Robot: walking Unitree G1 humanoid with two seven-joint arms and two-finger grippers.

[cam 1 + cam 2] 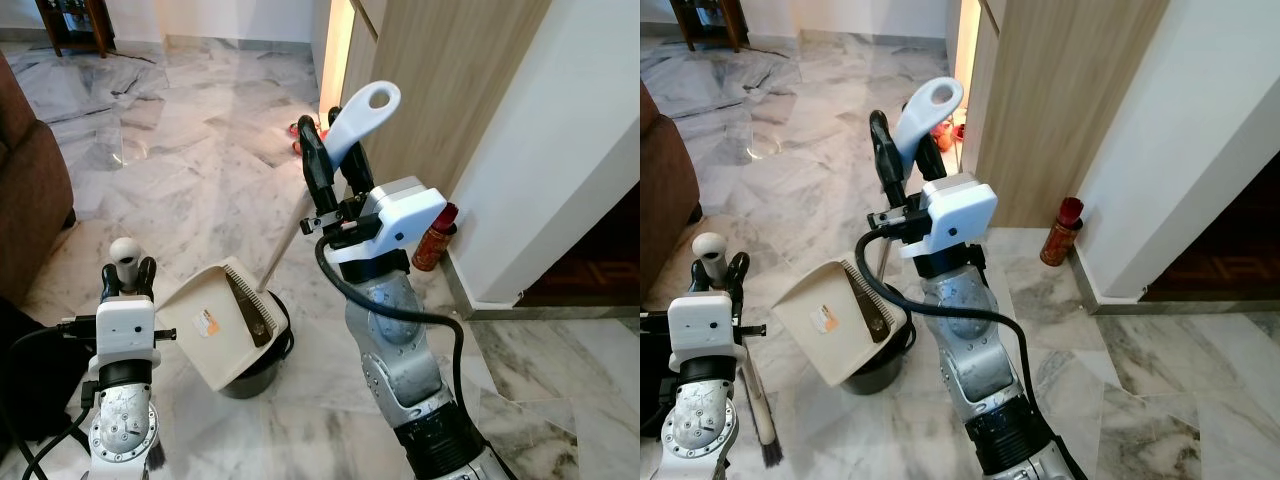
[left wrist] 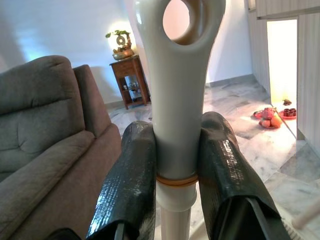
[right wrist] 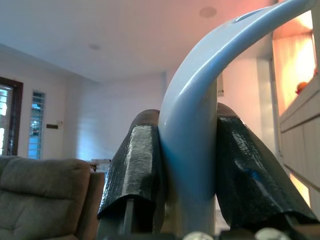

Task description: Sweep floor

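The right gripper point(image 1: 334, 160) clamps the white long-handled plastic dustpan point(image 1: 225, 320), tipped over a black bin point(image 1: 262, 368) below — emptying, seemingly. The left gripper point(image 2: 175, 170) clamps the white broom handle point(image 2: 177, 100).

The bucket point(image 1: 255, 375) is mostly covered by the dustpan point(image 1: 215, 325) sitting on it, so can't see inside. The broom point(image 1: 765, 440) bristles are just above the bottom edge. The red stuff point(image 1: 300, 130) by the doorway includes fruit on a red plate.
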